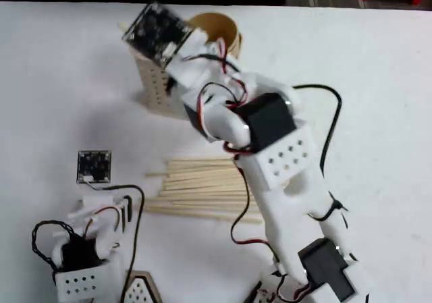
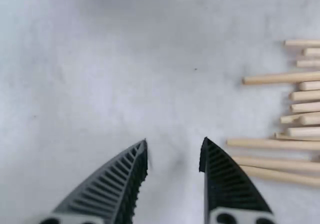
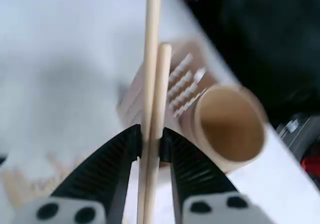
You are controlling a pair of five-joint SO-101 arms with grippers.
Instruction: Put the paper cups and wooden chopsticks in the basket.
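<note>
The right gripper (image 3: 150, 139) is clenched on two chopsticks (image 3: 151, 44). They are pinched side by side between the finger pads, and their long ends stick out past the fingertips and stand over the basket (image 3: 182, 82). The jaws are closed down to the width of those two sticks, and one stick reaches farther out than the other. There is one basket, a pale wooden box with rows of small holes in its wall. There are two paper cups close together, which sit against the basket's far side with one open mouth showing. I cannot tell whether they rest inside the basket or just touch it from outside. The other chopsticks lie in a single loose pile (image 1: 202, 188) on the white table (image 1: 61, 80), well apart from the basket on the side toward the arm bases. They lie roughly parallel, there are more than ten of them, and they are stacked too closely for an exact count. The left gripper (image 2: 175, 149) is farther from the basket than the pile. It hangs low over bare table just beside the pile's blunt ends. Its jaws are spread wide and released, and they grasp and touch none of the sticks. The nearest stick ends lie just outside one of its fingers (image 2: 227, 184), not between the two.
</note>
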